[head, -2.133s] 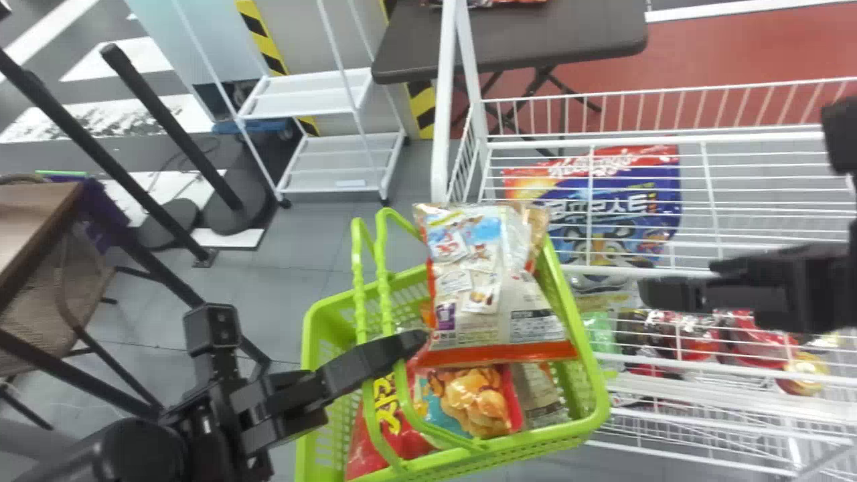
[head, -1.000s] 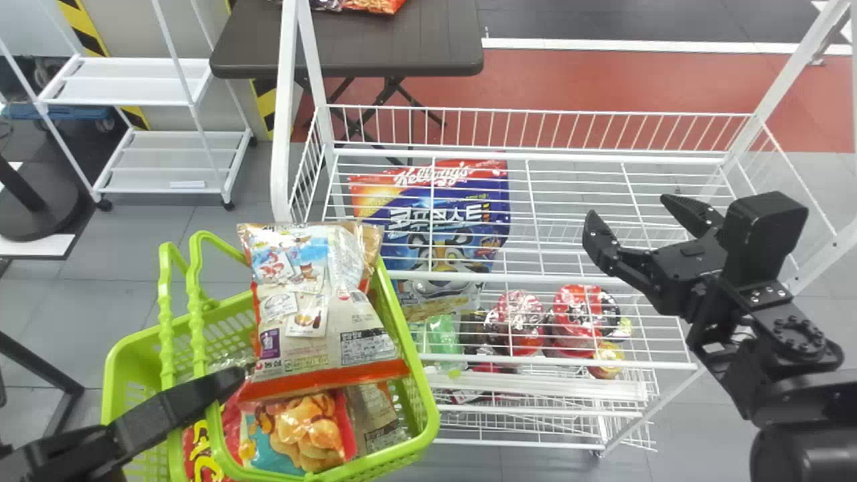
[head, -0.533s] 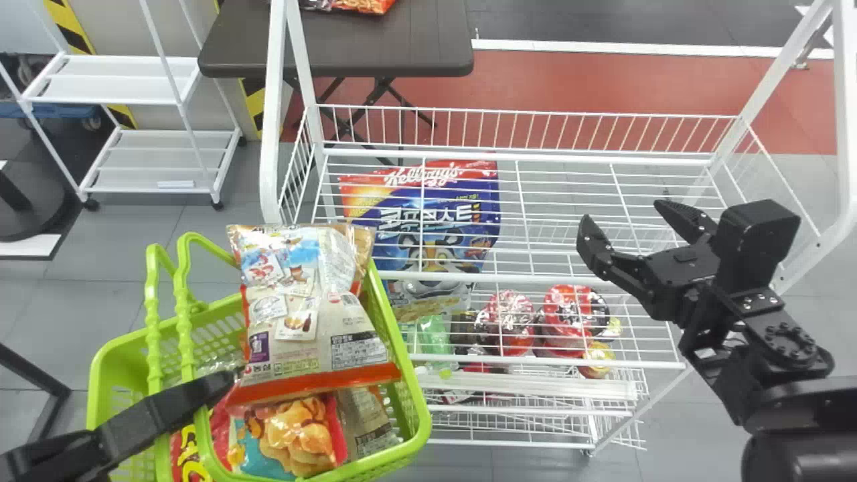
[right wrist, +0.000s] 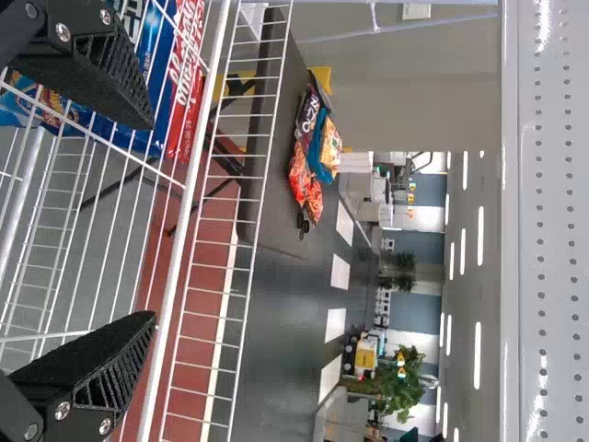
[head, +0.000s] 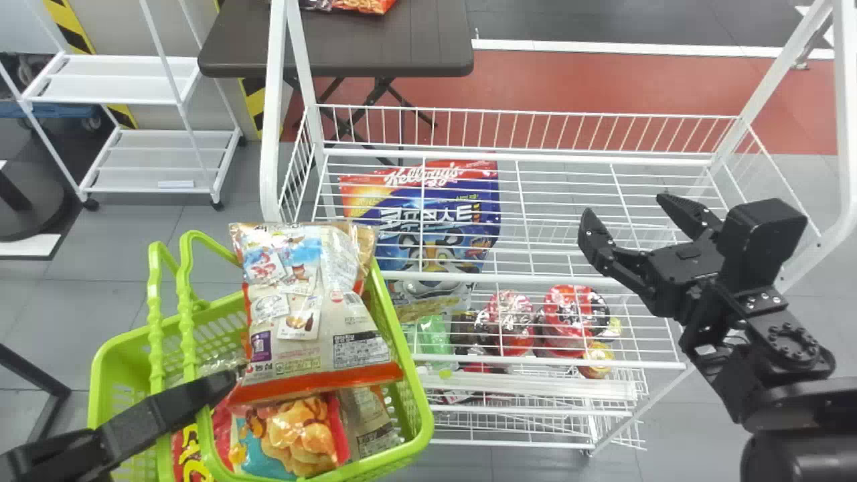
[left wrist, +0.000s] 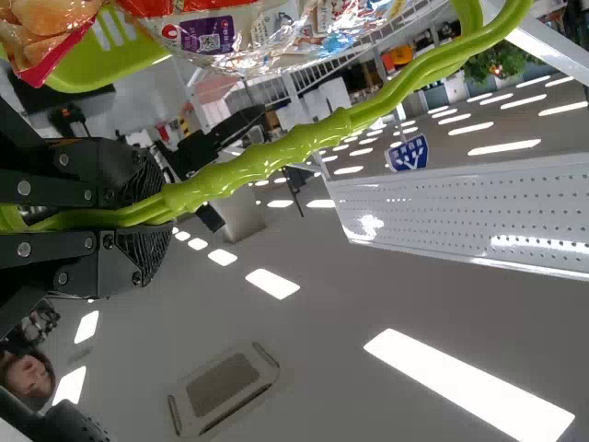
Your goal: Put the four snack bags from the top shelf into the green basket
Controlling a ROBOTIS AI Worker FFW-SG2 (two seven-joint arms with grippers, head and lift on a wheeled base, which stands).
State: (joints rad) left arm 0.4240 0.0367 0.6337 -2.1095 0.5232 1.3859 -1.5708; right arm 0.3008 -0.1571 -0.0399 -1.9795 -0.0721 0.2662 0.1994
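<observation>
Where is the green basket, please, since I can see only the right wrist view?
Observer: In the head view, the green basket is just in front of the left end of the wire rack.
Operator: Is anything holding it?
Observer: Yes, the left gripper is closed around its handle.
Operator: What lies uppermost in it?
Observer: A pale bag with an orange-red lower edge lies over the other bags.
</observation>
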